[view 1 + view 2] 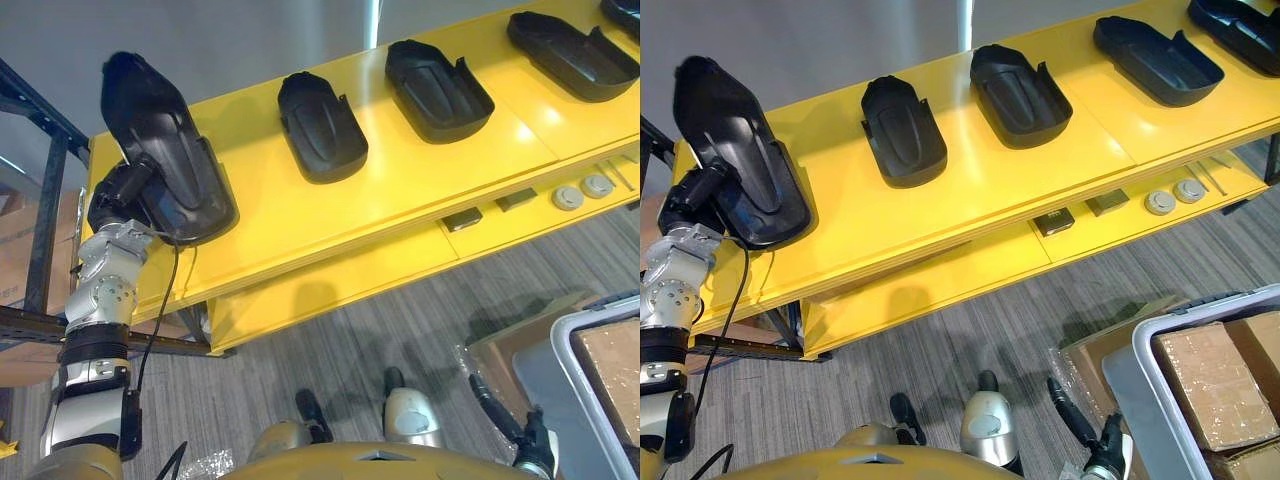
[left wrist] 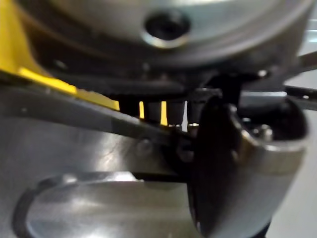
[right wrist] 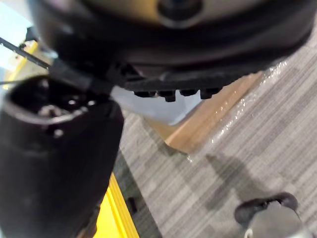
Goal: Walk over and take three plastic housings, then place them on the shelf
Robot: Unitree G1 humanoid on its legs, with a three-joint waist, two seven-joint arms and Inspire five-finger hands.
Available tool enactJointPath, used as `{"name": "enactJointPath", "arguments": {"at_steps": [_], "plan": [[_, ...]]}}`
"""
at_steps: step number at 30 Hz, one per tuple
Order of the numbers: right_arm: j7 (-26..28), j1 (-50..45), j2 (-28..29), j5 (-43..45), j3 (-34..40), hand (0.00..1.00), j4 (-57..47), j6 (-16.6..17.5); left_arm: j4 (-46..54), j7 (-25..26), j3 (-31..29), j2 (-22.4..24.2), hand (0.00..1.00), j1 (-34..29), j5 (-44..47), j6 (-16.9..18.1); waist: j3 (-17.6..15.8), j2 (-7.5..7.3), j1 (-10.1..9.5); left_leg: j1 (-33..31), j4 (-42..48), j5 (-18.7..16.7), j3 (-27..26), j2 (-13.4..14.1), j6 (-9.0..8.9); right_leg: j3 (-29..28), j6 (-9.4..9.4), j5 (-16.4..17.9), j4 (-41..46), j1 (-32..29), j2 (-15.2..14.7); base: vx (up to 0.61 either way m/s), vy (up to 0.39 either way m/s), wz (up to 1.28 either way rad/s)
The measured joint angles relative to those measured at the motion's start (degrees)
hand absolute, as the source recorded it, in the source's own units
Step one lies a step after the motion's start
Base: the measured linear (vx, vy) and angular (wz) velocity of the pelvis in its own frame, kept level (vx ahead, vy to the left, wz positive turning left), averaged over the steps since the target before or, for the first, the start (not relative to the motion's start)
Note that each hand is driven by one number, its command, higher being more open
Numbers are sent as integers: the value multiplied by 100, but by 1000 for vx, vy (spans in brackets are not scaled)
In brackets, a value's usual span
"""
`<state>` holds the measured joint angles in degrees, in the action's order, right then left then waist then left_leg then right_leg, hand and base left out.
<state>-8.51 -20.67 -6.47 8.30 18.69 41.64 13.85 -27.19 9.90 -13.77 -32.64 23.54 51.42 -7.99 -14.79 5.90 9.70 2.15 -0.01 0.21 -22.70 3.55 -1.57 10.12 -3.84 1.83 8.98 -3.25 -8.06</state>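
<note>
Left hand (image 1: 118, 195) is clamped on a tilted housing (image 1: 160, 150), its rear end touching the shelf (image 1: 300, 215) by the hand: placing step. Next, probably lower flat and release, clear of the placed housings (image 1: 320, 125) to its right. Right hand (image 1: 535, 448) is low and open.

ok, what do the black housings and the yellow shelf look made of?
Housings: look like moulded plastic, black, semi-matte, with a soft sheen on ribs and rims. Shelf: probably painted sheet metal, glossy yellow; it mirrors light and shows a panel seam.
</note>
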Motion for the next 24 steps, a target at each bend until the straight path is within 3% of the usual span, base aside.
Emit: {"name": "enactJointPath", "arguments": {"at_steps": [6, 13, 14, 24], "plan": [[588, 588, -79, 122, -574, 100, 330, -4, -86, -159, 314, -106, 0, 402, -25, -83, -387, -23, -46, -305, 85, 43, 302, -63, -26, 253, -6, 229, 451, -278, -156, -49, -18, 26], [637, 1115, -243, 505, -1047, 100, 309, -3, 189, -194, 667, -179, 0, 1039, -205, -55, -678, -198, -270, -598, 73, 192, 605, -92, -44, 551, 78, 462, 937, -577, -296, -9, -37, 28], [622, 1144, -249, 580, -1078, 100, 300, -3, 200, -187, 697, -179, 100, 1098, -283, -51, -702, -236, -321, -592, 69, 188, 604, -75, -59, 550, 96, 488, 969, -583, -294, 18, -21, 5], [558, 1124, -268, 673, -1143, 100, 264, -94, 142, -12, 731, -325, 100, 1447, -714, -105, -888, -365, -349, -571, 38, 144, 369, 13, -59, 519, 98, 505, 991, -602, -278, 2, 0, -1]]}}
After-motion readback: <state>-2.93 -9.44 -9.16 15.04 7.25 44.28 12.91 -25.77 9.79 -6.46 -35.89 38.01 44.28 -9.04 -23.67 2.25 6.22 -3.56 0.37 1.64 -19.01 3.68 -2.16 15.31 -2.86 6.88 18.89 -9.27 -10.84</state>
